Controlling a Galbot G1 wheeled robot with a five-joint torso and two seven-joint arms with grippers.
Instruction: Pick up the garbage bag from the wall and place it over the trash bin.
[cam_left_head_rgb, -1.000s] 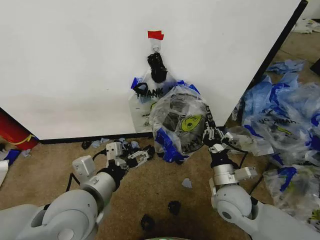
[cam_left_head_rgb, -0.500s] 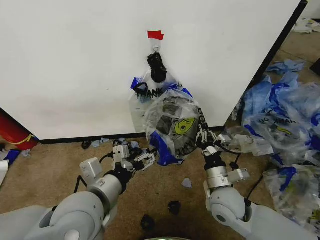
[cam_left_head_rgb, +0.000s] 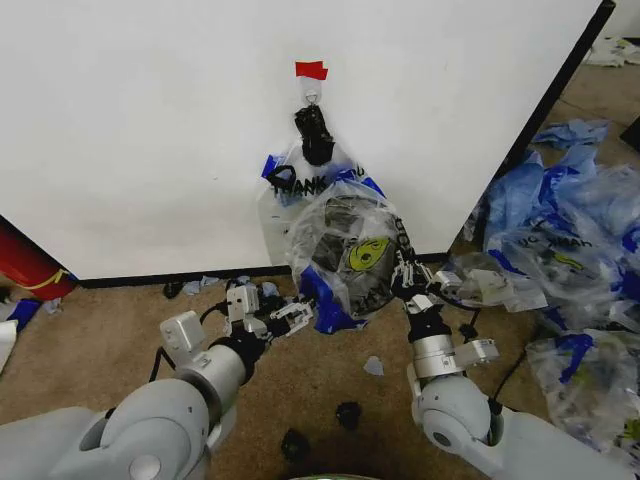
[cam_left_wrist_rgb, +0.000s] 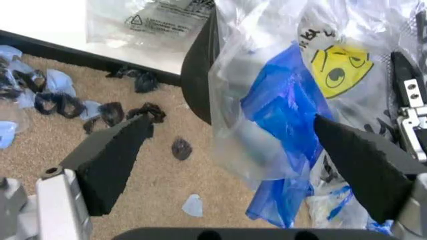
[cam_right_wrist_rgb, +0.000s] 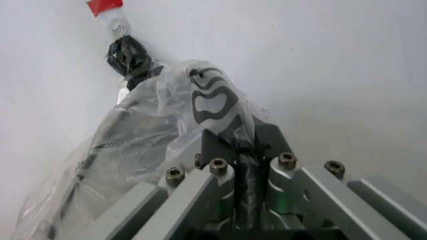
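The garbage bag (cam_left_head_rgb: 352, 248), clear with blue trim and a yellow smiley, hangs bunched in front of the white wall (cam_left_head_rgb: 150, 130). My right gripper (cam_left_head_rgb: 408, 276) is shut on its right side; in the right wrist view the fingers (cam_right_wrist_rgb: 244, 155) pinch the lettered plastic (cam_right_wrist_rgb: 212, 102). My left gripper (cam_left_head_rgb: 291, 316) stands open just below and left of the bag, its blue fold (cam_left_wrist_rgb: 287, 112) just beyond the black fingertips (cam_left_wrist_rgb: 127, 142). A dark curved shape, the trash bin (cam_left_wrist_rgb: 199, 65), shows behind the bag; I cannot tell if the bag is around it.
A tied bundle of like bags (cam_left_head_rgb: 290, 190) hangs from the hook (cam_left_head_rgb: 313, 97) under red tape (cam_left_head_rgb: 311, 70). A big heap of blue-and-clear bags (cam_left_head_rgb: 570, 240) lies right. Black scraps (cam_left_head_rgb: 348, 413) dot the carpet. A red object (cam_left_head_rgb: 25, 265) sits far left.
My right gripper has carried the bag a little to the left. The left gripper has moved right, closer to the bag's lower blue edge.
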